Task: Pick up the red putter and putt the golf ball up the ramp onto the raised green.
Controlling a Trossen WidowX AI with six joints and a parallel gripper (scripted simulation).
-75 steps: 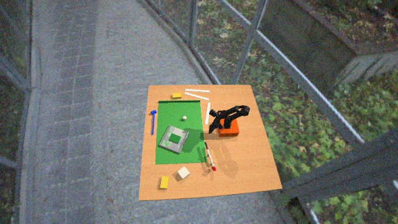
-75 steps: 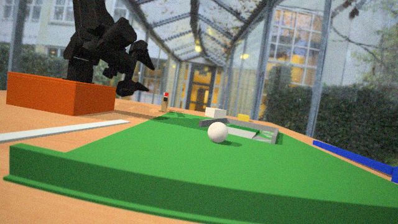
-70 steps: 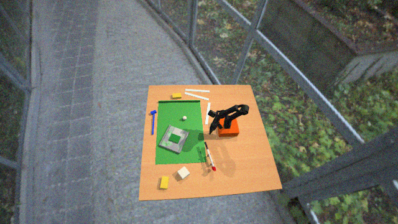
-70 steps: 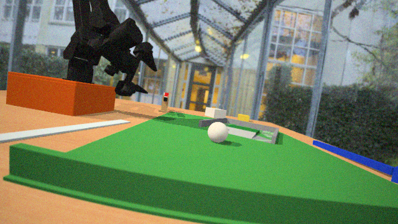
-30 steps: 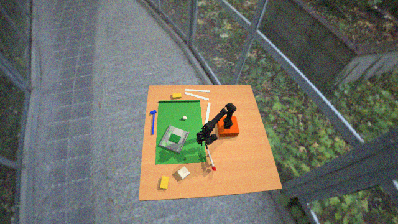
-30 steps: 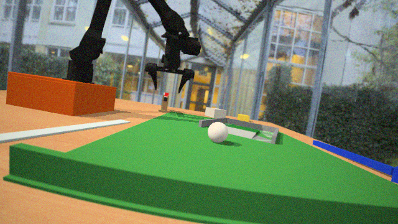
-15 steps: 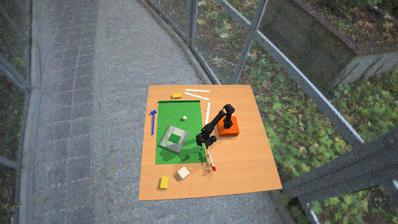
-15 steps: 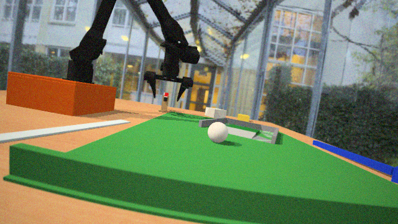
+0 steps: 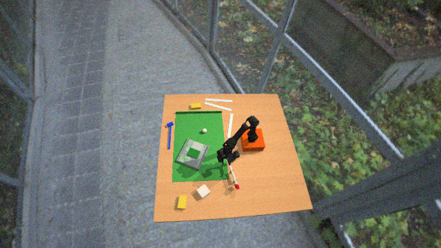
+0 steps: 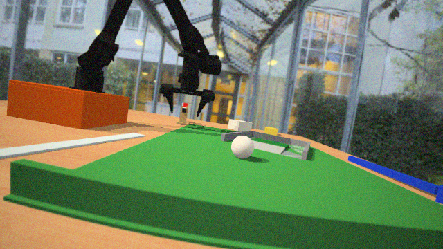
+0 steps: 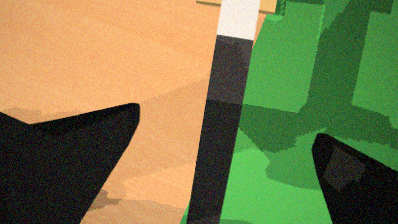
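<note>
Fingers are standing wide open and empty, straddling the dark grip of the red-headed putter [image 11: 220, 130] lying along the flat green mat's [image 11: 300, 60] edge.

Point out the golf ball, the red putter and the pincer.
golf ball [image 10: 242, 146]: exterior view, middle of the white ball.
red putter [image 11: 220, 130]: wrist view, dark grip of its shaft.
pincer [image 10: 187, 104]: exterior view, midway between the open fingertips.

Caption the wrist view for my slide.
Open gripper straddling the red putter's dark grip at the green mat's edge.
</note>
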